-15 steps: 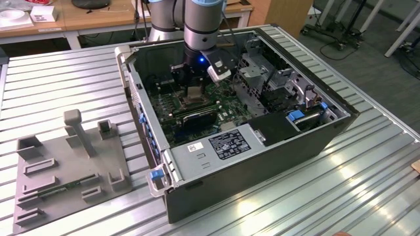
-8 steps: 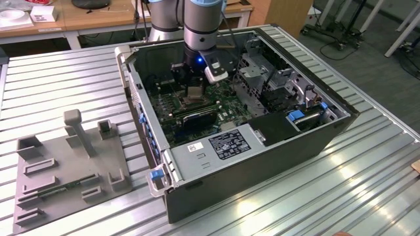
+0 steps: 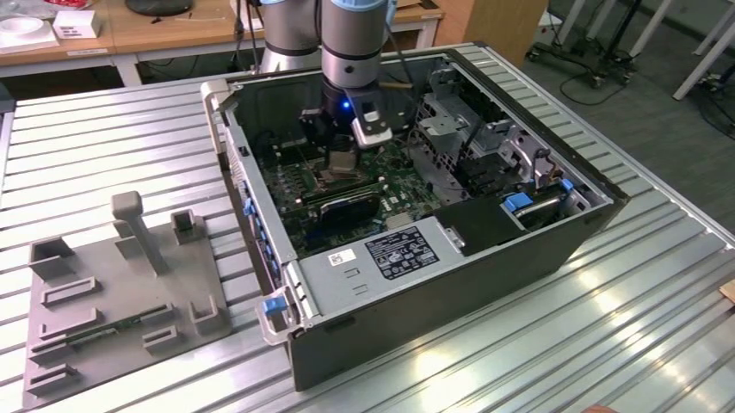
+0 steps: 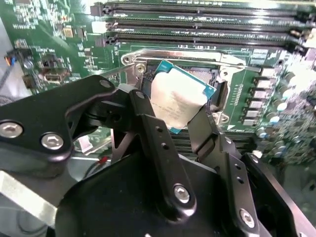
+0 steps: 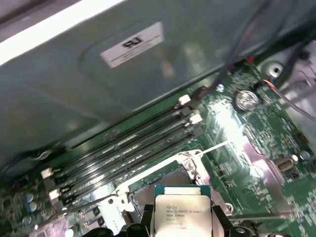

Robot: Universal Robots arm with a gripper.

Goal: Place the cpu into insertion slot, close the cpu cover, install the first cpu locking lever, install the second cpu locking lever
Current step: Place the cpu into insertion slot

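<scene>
The pincer [image 4: 174,112] was clamped on the cpu [image 4: 180,96], its two black fingers [image 4: 148,128] pressed against opposite edges of the chip. In both wrist views the pale metallic face was turned toward the camera, and in the second wrist view a teal edge showed along the upper side. The chip hung tilted, not lying flat, just above the insertion slot [image 4: 200,75]. The slot's dark field of contacts showed past the chip's upper edge, so the chip was not seated. In the first wrist view the cpu [image 5: 181,216] sat between the fingertips [image 5: 220,217] with the silvery socket frame [image 5: 148,180] right behind it. A thin silvery lever [image 5: 216,146] ran out from the frame's corner, standing clear of it.

Beyond the socket lay the long black memory slots [image 4: 197,22] in parallel rows on the green circuit board [image 4: 49,29].

In the exterior view the arm [image 3: 348,43] came down nearly straight from above into the open computer case [image 3: 460,284]. Its wrist pointed downward, a small blue light glowed on it, and the pincer [image 3: 342,162] was low over the board inside. The case lay on its side on the ribbed metal counter [image 3: 115,129]. A grey fixture plate [image 3: 115,292] with upright blocks rested close beside it, toward the exterior view's left.
</scene>
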